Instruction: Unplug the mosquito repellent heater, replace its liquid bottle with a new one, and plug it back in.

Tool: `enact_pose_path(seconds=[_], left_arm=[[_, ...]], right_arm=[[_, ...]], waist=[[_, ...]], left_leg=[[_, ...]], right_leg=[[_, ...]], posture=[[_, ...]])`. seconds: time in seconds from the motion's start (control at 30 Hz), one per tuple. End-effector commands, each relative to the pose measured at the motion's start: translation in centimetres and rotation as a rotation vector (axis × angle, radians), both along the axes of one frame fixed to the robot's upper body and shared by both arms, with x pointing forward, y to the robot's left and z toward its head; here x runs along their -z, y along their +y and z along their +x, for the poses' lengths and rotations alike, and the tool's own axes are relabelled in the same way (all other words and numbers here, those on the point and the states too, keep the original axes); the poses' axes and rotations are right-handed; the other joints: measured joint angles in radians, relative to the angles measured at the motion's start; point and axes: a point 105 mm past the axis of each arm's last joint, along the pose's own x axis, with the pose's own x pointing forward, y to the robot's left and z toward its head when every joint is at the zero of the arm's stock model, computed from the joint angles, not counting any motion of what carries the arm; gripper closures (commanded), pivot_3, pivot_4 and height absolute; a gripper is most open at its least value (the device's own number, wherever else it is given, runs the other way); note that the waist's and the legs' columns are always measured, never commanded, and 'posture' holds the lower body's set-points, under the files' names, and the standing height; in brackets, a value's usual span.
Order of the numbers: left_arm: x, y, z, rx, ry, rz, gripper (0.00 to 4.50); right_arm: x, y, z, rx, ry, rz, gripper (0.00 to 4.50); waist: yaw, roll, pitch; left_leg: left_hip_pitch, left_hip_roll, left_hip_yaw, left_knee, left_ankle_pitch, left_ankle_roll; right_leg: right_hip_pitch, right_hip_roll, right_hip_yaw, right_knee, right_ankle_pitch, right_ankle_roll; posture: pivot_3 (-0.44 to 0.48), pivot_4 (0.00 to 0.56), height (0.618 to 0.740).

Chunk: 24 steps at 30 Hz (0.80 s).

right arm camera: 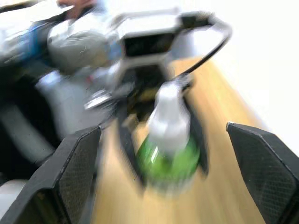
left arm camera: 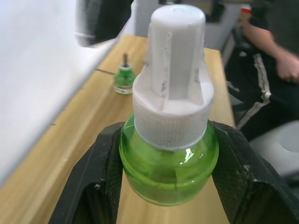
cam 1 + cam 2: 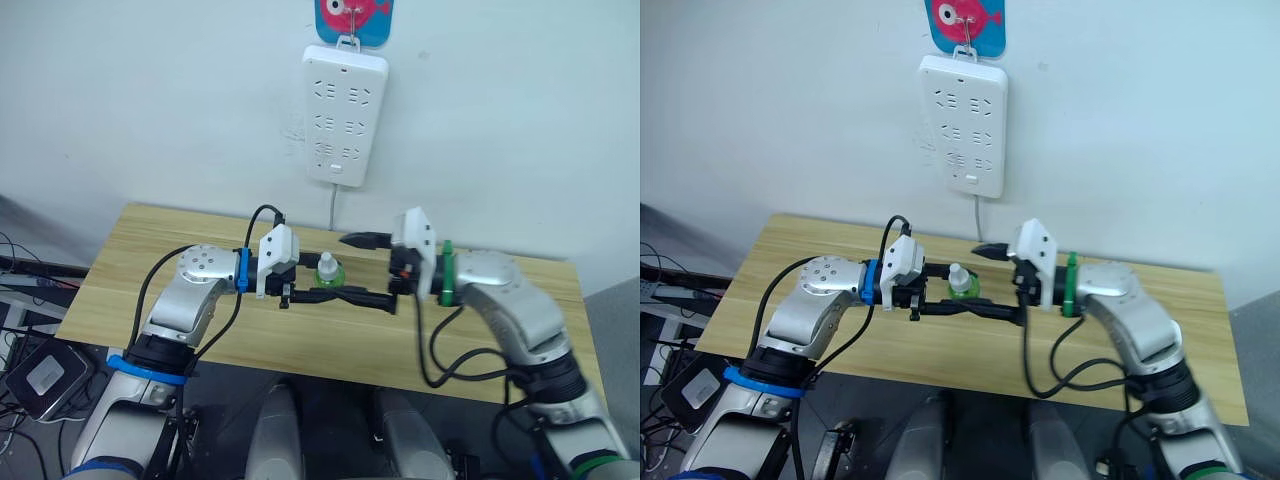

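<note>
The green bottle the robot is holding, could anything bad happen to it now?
Maybe. The left gripper pinches only the round belly of the green bottle, so it might slip or tip. The right gripper is open around the white cap; if it closes off-centre it could knock the bottle loose. Another small bottle stands behind on the wooden table, and a swinging arm might topple it.
</note>
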Motion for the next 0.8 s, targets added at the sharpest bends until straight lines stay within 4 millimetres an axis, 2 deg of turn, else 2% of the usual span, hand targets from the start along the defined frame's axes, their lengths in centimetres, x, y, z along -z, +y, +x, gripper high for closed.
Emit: enact_pose_path(seconds=[0.03, 0.23, 0.33, 0.6, 0.8], left_arm=[[-0.9, 0.0, 0.1, -0.006, -0.043, -0.017, 2.25], [-0.9, -0.4, -0.1, 0.011, -0.043, -0.017, 2.25], [-1.0, -0.5, -0.1, 0.012, -0.044, -0.019, 2.25], [-1.0, -0.3, -0.4, 0.007, -0.041, -0.02, 2.25], [-0.6, -0.2, -1.0, 0.013, -0.029, -0.018, 2.25]], right_arm=[[-0.8, 0.5, -0.2, 0.061, -0.04, 0.026, 0.02], [-0.4, 0.4, 0.2, 0.086, -0.027, 0.014, 0.02], [-0.3, 0.3, 0.4, 0.082, -0.022, 0.008, 0.59], [-0.6, 0.0, 0.3, 0.059, -0.009, 0.024, 3.41], [-1.3, 0.5, -0.8, -0.03, 0.01, 0.059, 3.44]], waist=[[-0.002, 0.0, 0.0], [-0.003, 0.0, -0.001], [-0.005, 0.0, -0.001], [-0.005, 0.0, -0.001], [-0.005, 0.0, -0.001]], left_leg=[[0.0, 0.0, 0.0, 0.0, 0.0, -0.001], [0.0, -0.002, -0.002, 0.001, 0.002, -0.002], [0.0, -0.001, -0.002, 0.001, 0.002, -0.002], [0.001, -0.002, -0.003, 0.001, 0.003, -0.003], [0.001, -0.002, -0.003, 0.001, 0.004, -0.003]], right_leg=[[0.0, 0.0, 0.0, 0.0, 0.0, 0.0], [0.0, -0.002, -0.002, 0.003, 0.0, 0.0], [0.0, -0.001, -0.002, 0.005, 0.0, 0.0], [0.0, -0.001, -0.002, 0.009, 0.0, -0.001], [0.0, -0.001, -0.002, 0.01, 0.0, -0.001]], posture=[[0.02, 0.25, 0.74], [0.016, 0.242, 0.74], [0.018, 0.242, 0.74], [0.029, 0.247, 0.74], [0.04, 0.254, 0.74]])
